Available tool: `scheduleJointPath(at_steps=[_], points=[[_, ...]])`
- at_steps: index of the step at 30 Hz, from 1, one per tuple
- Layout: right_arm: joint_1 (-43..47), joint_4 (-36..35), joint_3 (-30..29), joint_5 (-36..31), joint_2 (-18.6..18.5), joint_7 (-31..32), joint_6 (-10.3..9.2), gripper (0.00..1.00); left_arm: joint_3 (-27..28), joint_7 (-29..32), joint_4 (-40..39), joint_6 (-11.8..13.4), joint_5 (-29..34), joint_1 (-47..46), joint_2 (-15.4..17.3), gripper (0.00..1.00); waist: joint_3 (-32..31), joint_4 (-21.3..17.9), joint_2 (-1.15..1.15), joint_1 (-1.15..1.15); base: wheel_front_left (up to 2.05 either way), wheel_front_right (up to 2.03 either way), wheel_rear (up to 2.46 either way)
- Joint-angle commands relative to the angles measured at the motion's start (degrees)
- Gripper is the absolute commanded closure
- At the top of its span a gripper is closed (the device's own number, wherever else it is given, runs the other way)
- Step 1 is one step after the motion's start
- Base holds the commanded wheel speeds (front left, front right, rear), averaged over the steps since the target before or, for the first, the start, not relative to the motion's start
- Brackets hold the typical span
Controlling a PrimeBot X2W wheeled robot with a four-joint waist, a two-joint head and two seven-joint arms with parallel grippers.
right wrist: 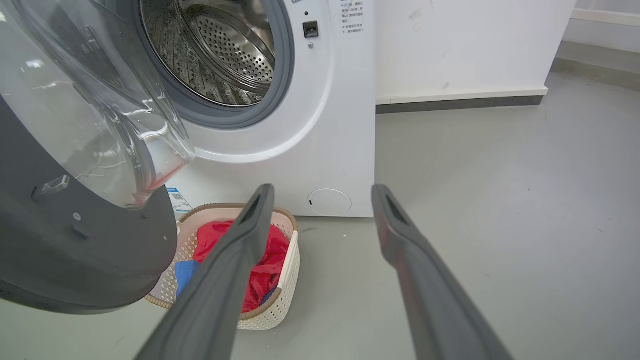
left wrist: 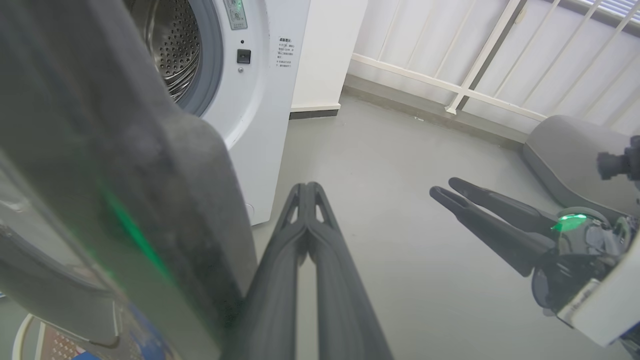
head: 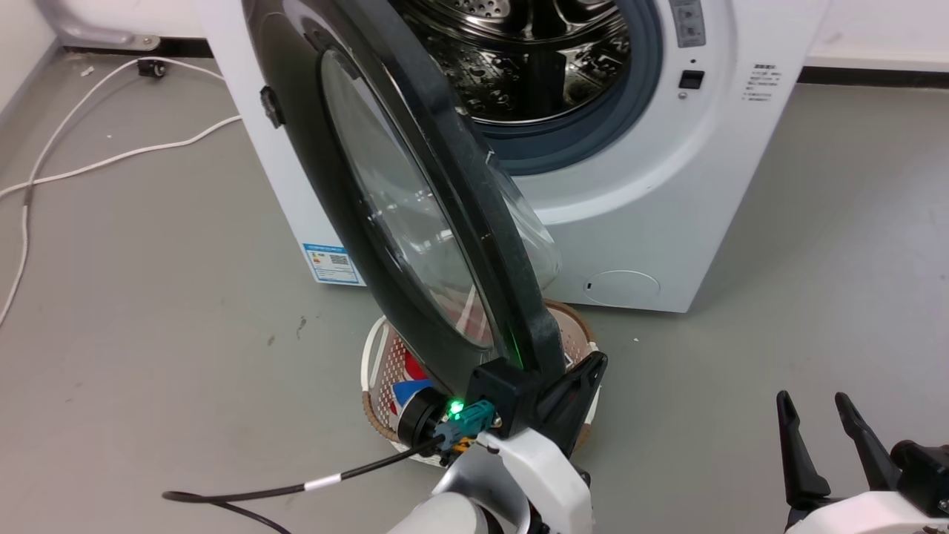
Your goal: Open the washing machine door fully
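The washing machine (head: pixel 637 215) is a white front-loader with its steel drum (head: pixel 519 59) exposed. The washing machine door (head: pixel 415 208), a big black disc with a clear glass bowl (right wrist: pixel 90 110), stands swung out about halfway, its edge towards me. My left gripper (head: pixel 593 365) is shut with nothing between its fingers, right beside the door's free rim on the drum-facing side. In the left wrist view the shut left gripper (left wrist: pixel 306 187) has the door (left wrist: pixel 100 175) close on its left. My right gripper (head: pixel 819 404) is open and holds nothing, low at the right, away from the door.
A white woven laundry basket (right wrist: pixel 290 260) with red and blue clothes sits on the floor under the open door. A white cable (head: pixel 111 156) trails over the grey floor at left. A grey rounded object (left wrist: pixel 565 155) and white railing (left wrist: pixel 480 60) stand to the right.
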Motion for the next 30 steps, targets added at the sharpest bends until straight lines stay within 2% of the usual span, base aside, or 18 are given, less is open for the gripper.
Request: scheduleJointPath(at_steps=[1,5,14,30], points=[[-0.9,0.1,-0.2,-0.3,0.1,0.2,0.01,0.0,1.0,-0.2,-0.1,0.9,0.0,0.9,1.7,1.0,-0.1,0.9,0.0,0.0,0.0,0.0,0.0],[-0.9,0.3,-0.3,-0.5,0.1,0.5,0.01,0.0,1.4,-0.4,-2.9,1.1,-1.1,2.6,2.3,1.0,-0.4,2.7,0.0,0.0,0.0,0.0,0.0],[-0.2,0.2,-0.5,-0.8,0.1,1.0,0.01,0.0,1.7,0.4,-8.0,3.6,-0.2,5.7,5.4,1.0,-1.2,7.1,0.0,0.0,0.0,0.0,0.0],[0.0,0.1,-0.6,-0.8,0.0,1.6,0.01,0.0,1.5,1.8,-15.6,7.1,0.4,10.5,9.2,1.0,-2.2,17.4,0.0,0.0,0.0,0.0,0.0]])
